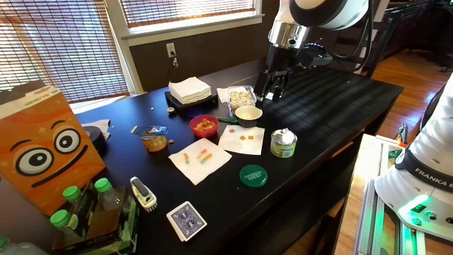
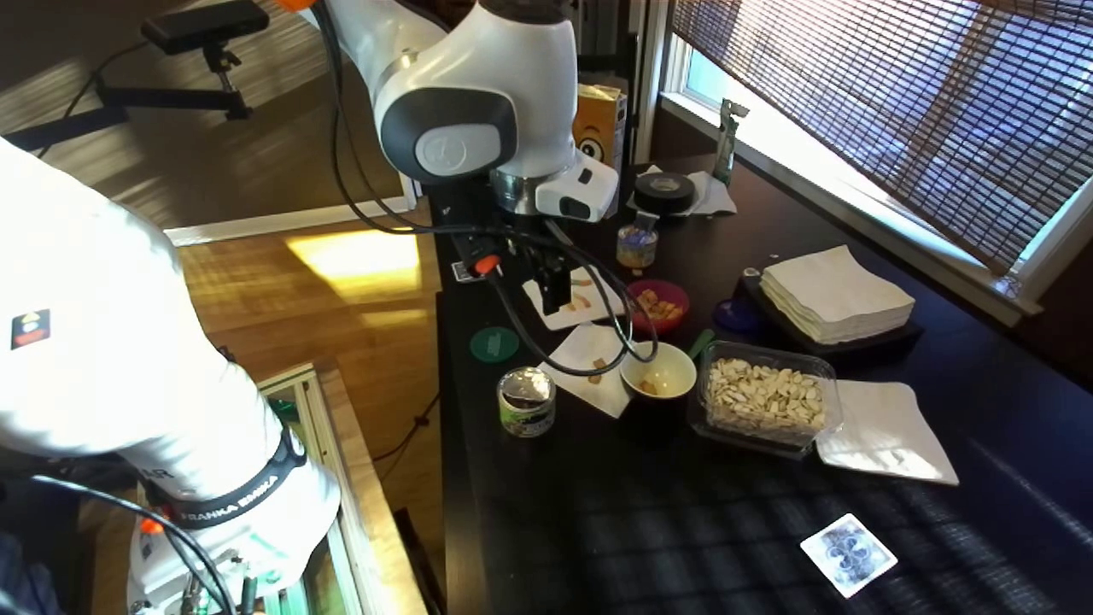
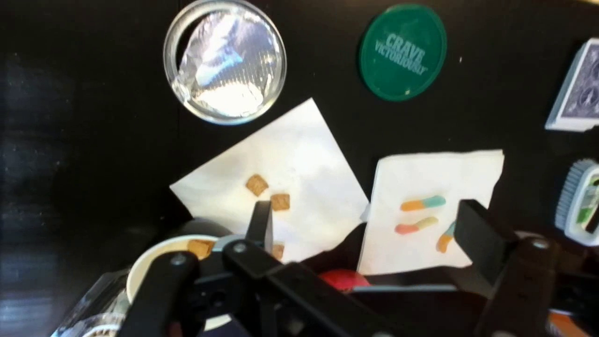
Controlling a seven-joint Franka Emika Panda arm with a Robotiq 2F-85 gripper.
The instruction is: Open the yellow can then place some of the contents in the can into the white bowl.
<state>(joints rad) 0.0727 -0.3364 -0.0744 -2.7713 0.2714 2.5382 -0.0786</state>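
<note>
Foil (image 3: 231,61) sits crooked on top of the one yellow can (image 1: 284,148), and a dark gap shows at one side. The can stands upright on one dark table (image 1: 325,106), near its edge. One gripper (image 3: 372,229) hangs above the table with its two fingers (image 3: 484,241) wide apart. One white bowl (image 1: 248,113) sits just beside one clear box (image 2: 751,437) of many pale seeds (image 2: 764,393). At least one brown bit (image 3: 200,248) is in the white bowl. One napkin (image 3: 318,168) near the can has three brown squares (image 3: 280,202) on it, and a second napkin (image 3: 421,174) has three gummy worms (image 3: 423,203). Also near are one green lid (image 1: 253,176) and one red bowl (image 1: 204,133) of orange-brown bits (image 1: 205,124). Farther out are one orange tin (image 1: 154,143) with one blue packet (image 1: 149,130) on top, one brush (image 1: 143,194), one pack of cards (image 1: 186,220), one orange box (image 1: 49,124) with two big eyes (image 1: 66,141), and one carton (image 1: 104,226) with three green-capped bottles (image 1: 108,198). A fourth green cap (image 1: 3,241) is partly seen.
</note>
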